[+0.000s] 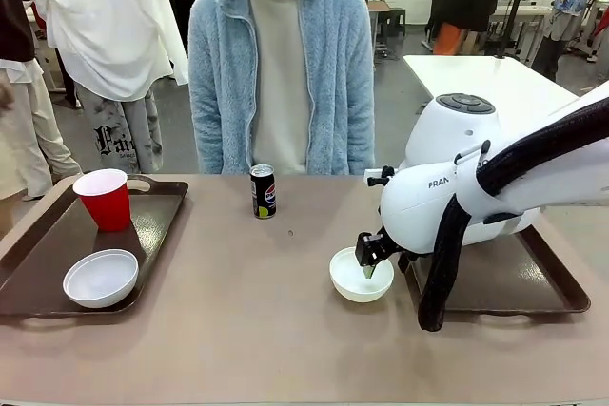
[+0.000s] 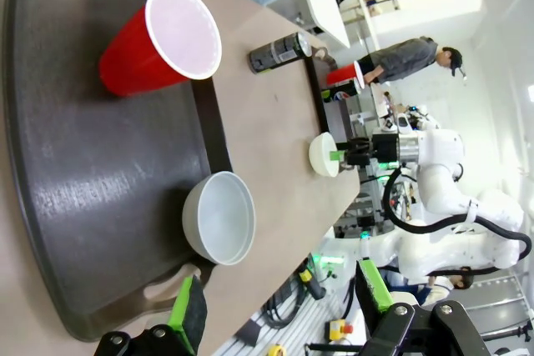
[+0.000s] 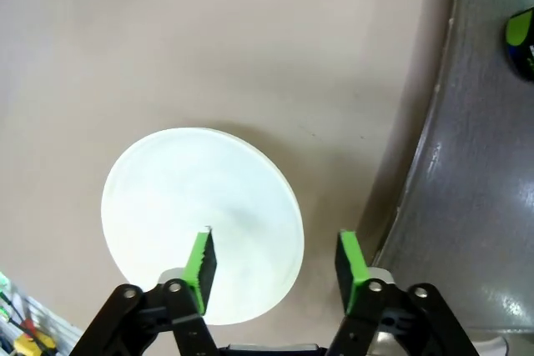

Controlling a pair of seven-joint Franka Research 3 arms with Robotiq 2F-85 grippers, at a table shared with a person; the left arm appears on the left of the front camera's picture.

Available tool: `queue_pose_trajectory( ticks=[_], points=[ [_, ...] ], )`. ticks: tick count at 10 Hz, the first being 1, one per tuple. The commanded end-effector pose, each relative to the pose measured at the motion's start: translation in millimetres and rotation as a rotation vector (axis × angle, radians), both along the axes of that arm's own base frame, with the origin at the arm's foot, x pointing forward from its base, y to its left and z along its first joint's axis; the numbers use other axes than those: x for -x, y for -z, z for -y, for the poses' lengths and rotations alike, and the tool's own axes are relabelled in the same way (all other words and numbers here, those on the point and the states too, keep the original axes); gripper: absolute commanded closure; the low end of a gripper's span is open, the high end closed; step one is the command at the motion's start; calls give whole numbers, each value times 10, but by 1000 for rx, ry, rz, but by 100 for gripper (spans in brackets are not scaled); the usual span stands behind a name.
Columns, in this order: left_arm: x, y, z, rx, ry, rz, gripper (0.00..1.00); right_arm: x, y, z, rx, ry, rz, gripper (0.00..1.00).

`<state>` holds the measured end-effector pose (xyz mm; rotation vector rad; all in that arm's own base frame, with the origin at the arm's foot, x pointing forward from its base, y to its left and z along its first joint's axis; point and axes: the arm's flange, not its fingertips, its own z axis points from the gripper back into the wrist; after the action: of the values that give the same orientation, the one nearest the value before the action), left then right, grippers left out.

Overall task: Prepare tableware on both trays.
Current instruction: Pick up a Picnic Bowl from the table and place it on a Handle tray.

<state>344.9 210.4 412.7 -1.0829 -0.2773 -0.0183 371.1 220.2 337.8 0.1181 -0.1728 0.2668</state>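
**Right claw straddles the rim of the loose bowl**

In the front view the right arm reaches in from the right edge of the frame. Its white wrist is bent steeply down over the bench. The right claw points down into a white bowl just right of centre, low in the frame. That bowl stands on the bare bench, just beside the left rim of the right-hand tray and not on it.

The right wrist view looks straight down on the same spot. The claw's two fingers are spread. One green-padded finger hangs over the inside of the bowl. The other is outside the rim, over the strip of bench between the bowl and the tray. The rim runs between the pads with a gap on either side, so the claw pinches nothing.

In the left wrist view the left claw rises from the bottom edge with its fingers spread wide and nothing between them. It hangs off to the side of the left-hand tray. On this tray a red cup stands at upper left and a second white bowl at lower centre.

A soda can stands upright on the bench at the middle of the front view, apart from both trays. It is in front of a person in a light blue fleece.
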Motion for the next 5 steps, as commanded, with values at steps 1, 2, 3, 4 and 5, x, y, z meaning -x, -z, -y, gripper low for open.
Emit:
queue_pose_trajectory(
  ticks=[1,2,3,4,5],
  points=[
    [12,-20,-1,14,1,22,5,199,91,128,-32,-16,3,100],
    [12,-20,-1,14,1,22,5,201,92,136,-30,-15,1,100],
    [12,-20,-1,14,1,22,5,195,90,133,-31,-13,1,87],
    [12,-20,-1,14,1,22,5,192,92,129,-33,-11,1,97],
    [12,-20,-1,14,1,22,5,194,92,126,-33,-10,5,100]
  ],
)
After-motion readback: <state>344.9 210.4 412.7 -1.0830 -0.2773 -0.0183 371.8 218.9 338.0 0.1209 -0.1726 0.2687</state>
